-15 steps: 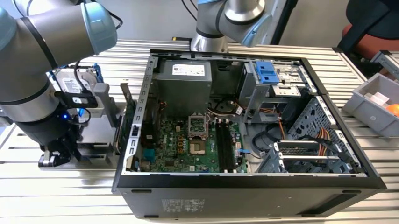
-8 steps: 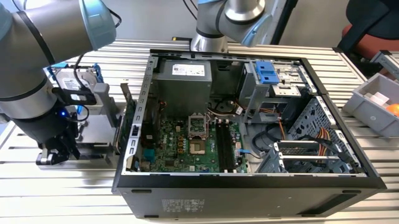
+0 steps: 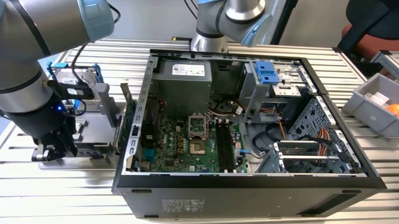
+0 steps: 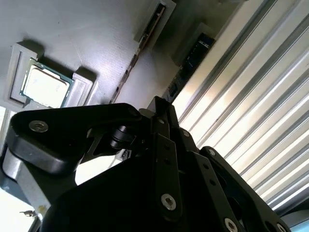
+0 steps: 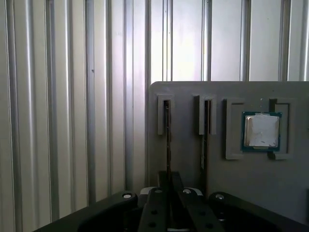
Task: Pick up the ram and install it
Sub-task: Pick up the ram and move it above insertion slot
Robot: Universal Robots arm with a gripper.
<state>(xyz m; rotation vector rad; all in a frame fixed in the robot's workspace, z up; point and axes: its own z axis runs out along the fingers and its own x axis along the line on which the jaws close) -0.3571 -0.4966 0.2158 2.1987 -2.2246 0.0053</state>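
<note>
Slatted table [image 3: 124, 53]; bears computer case [image 3: 249, 198], grey holder [image 3: 93, 137]

A ribbed, silvery metal worktop [image 3: 81, 196] runs across the whole scene, its long slats lying side by side. Light falls hard on it. In the first wrist view it gleams in pale stripes with dark grooves between. At three o'clock in the exterior view a grey plastic bin [image 3: 365, 106] sits on it. At two o'clock, past the far edge, stands a chair [image 3: 377, 44], dark and reddish.
</note>
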